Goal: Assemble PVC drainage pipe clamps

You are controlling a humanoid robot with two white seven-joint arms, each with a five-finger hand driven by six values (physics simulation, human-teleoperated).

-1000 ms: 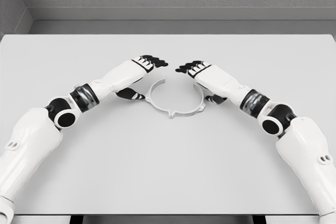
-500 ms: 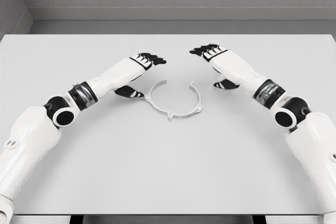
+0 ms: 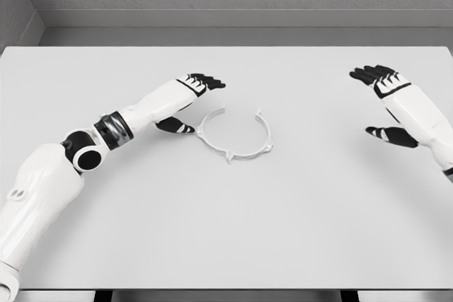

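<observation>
A white ring-shaped pipe clamp lies flat on the pale grey table, a little above the middle of the tabletop, and serves as the landmark here. The ring is not closed: there is a gap in its far side, with the two free ends turned slightly outward, and small lugs stick out from its near edge and its near-right edge. The left hand sits just to the left of the clamp, palm down, its arm running from the lower left corner up across the table toward the ring. Its dark fingers are stretched out loosely above and to the left of the clamp's open end, and its thumb reaches toward the ring's left side, very near it; whether it actually touches cannot be told. This hand grips nothing. The right hand is well to the right of the clamp, close to the right border of the picture, with only the forearm showing behind it. Its fingers are spread and extended toward the clamp's side of the table, the thumb hanging lower and apart from them, and it too has hold of nothing
</observation>
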